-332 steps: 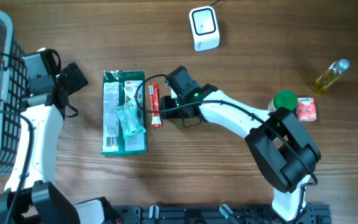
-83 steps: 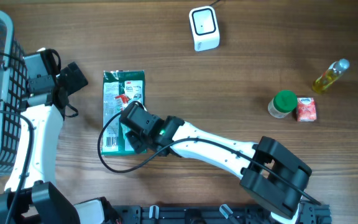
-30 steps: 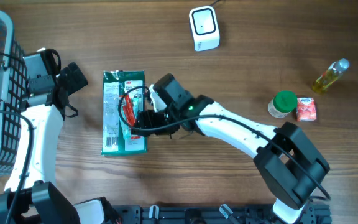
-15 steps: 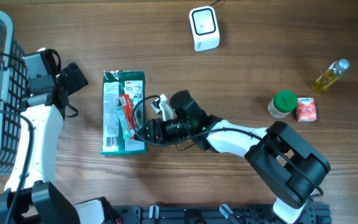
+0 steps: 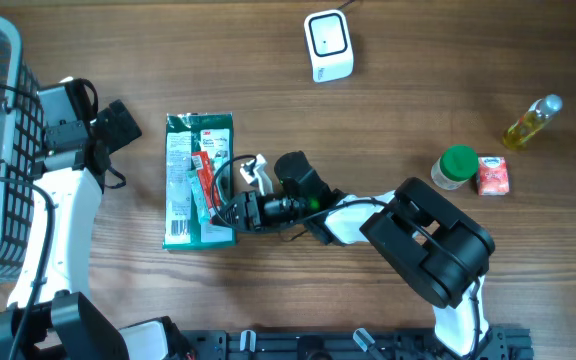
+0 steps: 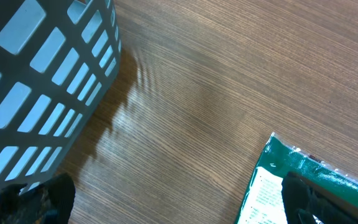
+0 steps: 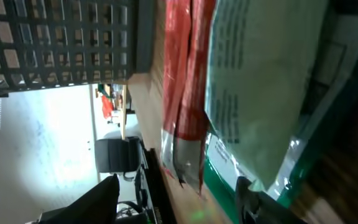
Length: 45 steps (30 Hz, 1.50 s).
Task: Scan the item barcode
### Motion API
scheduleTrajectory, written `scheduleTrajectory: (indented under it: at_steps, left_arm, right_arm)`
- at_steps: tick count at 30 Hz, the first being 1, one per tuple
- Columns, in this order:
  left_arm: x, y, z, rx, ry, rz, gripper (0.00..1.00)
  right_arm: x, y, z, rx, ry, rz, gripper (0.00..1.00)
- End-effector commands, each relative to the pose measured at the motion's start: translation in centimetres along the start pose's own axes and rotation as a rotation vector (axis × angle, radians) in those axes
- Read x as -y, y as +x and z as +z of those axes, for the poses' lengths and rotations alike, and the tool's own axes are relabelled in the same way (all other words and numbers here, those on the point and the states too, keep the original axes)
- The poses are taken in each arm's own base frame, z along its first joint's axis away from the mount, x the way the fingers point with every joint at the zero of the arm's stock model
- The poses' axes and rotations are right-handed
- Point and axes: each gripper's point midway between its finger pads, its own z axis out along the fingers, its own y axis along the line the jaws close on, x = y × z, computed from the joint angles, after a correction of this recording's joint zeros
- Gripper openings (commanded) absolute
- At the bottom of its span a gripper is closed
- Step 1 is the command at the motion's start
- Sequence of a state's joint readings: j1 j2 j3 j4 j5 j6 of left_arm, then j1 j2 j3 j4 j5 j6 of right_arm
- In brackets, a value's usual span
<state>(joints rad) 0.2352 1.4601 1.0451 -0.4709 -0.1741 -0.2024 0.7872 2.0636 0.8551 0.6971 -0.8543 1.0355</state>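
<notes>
We saw the green packet (image 5: 180, 190), white-labelled, lying flat on the table (image 5: 388, 110) between the arms. A pale pouch (image 7: 260, 81) and a slim red sachet (image 5: 203, 172) lay on it. The right gripper (image 5: 224, 212) straddled their ends, and we could not tell whether it gripped. The left gripper (image 6: 182, 200) gaped wide.

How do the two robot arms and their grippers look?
The left arm and right arm both have white tubular links with black joint housings and loose black cables. The left gripper and right gripper are black, each with two fingers. A small green light shows near the right wrist.
</notes>
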Motion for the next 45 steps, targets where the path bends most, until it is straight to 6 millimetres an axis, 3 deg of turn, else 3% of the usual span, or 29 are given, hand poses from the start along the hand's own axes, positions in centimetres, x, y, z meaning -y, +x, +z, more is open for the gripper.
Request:
scheduleTrajectory:
  at_steps: [1, 17, 29, 32, 40, 45]
  left_arm:
    - [0.0, -0.8, -0.5, 0.024, 0.006, 0.004, 1.0]
    - [0.0, -0.8, -0.5, 0.024, 0.006, 0.004, 1.0]
    - [0.0, -0.8, -0.5, 0.024, 0.006, 0.004, 1.0]
    - [0.0, -0.8, -0.5, 0.024, 0.006, 0.004, 1.0]
    - [0.0, -0.8, -0.5, 0.024, 0.006, 0.004, 1.0]
    - [0.0, -0.8, -0.5, 0.024, 0.006, 0.004, 1.0]
  right_arm:
    - [0.2, 0.2, 0.1, -0.013, -0.01, 0.01, 0.56]
    - [0.6, -0.7, 0.7, 0.065, 0.037, -0.03, 0.55]
    - [-0.4, -1.3, 0.6, 0.091, 0.002, -0.02, 0.41]
    - [0.3, -1.5, 0.7, 0.108, 0.032, -0.003, 0.36]
    - [0.9, -1.5, 1.2, 0.149, 0.082, -0.001, 0.36]
    - [1.4, -1.7, 1.2, 0.16, 0.105, -0.035, 0.24]
